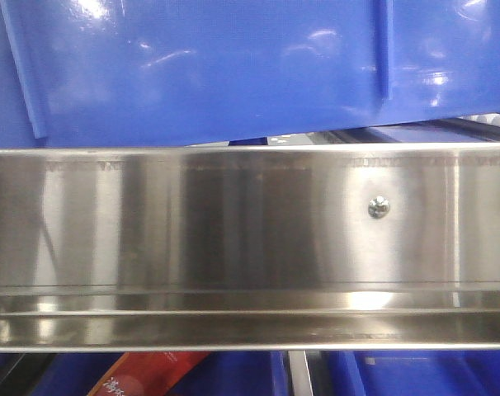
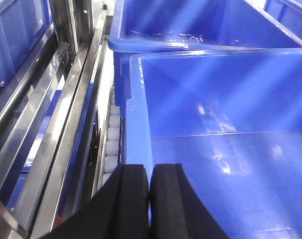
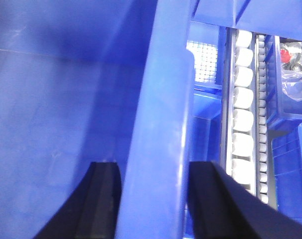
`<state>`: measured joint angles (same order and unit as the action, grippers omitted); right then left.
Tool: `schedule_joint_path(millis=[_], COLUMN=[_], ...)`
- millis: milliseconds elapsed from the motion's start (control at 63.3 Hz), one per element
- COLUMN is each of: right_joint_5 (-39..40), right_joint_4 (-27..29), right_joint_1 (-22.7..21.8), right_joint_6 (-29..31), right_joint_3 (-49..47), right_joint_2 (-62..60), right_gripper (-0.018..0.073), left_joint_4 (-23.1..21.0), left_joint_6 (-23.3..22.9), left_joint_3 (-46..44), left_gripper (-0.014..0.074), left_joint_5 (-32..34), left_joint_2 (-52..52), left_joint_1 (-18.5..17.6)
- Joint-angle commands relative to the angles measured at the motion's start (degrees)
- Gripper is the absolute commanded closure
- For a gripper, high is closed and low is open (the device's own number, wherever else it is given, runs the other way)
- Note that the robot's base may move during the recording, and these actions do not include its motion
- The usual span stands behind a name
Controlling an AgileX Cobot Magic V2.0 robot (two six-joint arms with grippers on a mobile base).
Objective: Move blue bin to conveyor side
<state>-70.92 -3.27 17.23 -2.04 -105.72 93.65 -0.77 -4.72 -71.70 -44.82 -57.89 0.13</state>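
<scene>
The blue bin [image 1: 209,66] fills the top of the front view, its bottom edge higher at the right. In the left wrist view I look into the bin [image 2: 226,114]. My left gripper [image 2: 151,199] is over the bin's left rim, its fingers pressed together with only a sliver of blue between them. In the right wrist view my right gripper [image 3: 151,199] straddles the bin's thick rim [image 3: 166,124], one finger inside the bin and one outside, both against it. The conveyor belt is out of view.
A shiny steel rail [image 1: 250,239] crosses the front view, with blue bins and a red packet [image 1: 143,375] below. White rollers run beside the bin [image 2: 112,134] [image 3: 243,99]. A second blue bin [image 2: 191,30] stands behind. A bin of packaged parts [image 3: 293,64] is at the right.
</scene>
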Motion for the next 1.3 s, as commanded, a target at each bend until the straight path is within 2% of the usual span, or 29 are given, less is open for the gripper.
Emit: schedule_joint_path(millis=[0,221,348,442,521,616,648,774,853,980,1280], right_joint_5=[0.95,0.95,0.95,0.95,0.95,0.95,0.95,0.95,0.95,0.95,0.95], right_joint_4=[-1.55,-1.55,-1.55,-1.55,-1.55,-1.55,-1.55,-1.55,-1.55,-1.55,-1.55], right_joint_1=[-0.11,-0.11,-0.11,-0.11,-0.11,-0.11,-0.11,-0.11,-0.11,-0.11,-0.11], right_joint_6=[-1.07,-1.07,-1.07,-1.07,-1.07,-1.07,-1.07,-1.07,-1.07,-1.07,-1.07], right_joint_3=[0.08,0.08,0.08,0.08,0.08,0.08,0.08,0.08,0.08,0.08,0.08], right_joint_2=[-0.53,-0.53,-0.53,-0.53,-0.53,-0.53,-0.53,-0.53,-0.53,-0.53,-0.26], right_gripper=[0.0637,0.0637,0.0637,0.0637,0.0637,0.0637,0.0637,0.0637,0.0637,0.0637,0.0637], left_joint_4=[-0.49,-0.53,-0.53,-0.53,-0.53,-0.53,-0.4,2.14,2.42,-0.1,-0.82], left_joint_6=[-0.38,-0.38,-0.38,-0.46,-0.46,-1.07,-2.25,-6.47,-6.47,-6.0,-4.28], left_joint_3=[-0.44,-3.42,-7.39,-10.59,-12.6,-13.35,-13.35,-13.35,-13.35,-13.35,-13.35], left_gripper=[0.0592,0.0592,0.0575,0.0472,0.0325,0.0191,0.0174,0.0186,0.0198,0.0198,0.0198], left_joint_5=[1.18,1.89,-0.96,-4.44,-6.82,-7.22,-7.1,-8.8,-9.78,-10.36,-13.42], left_joint_2=[-1.25,-8.12,-12.67,-16.12,-18.57,-20.49,-21.02,-23.15,-24.27,-25.73,-26.0], left_joint_1=[0.2,0.2,0.2,0.2,0.2,0.2,0.2,0.2,0.2,0.2,0.2])
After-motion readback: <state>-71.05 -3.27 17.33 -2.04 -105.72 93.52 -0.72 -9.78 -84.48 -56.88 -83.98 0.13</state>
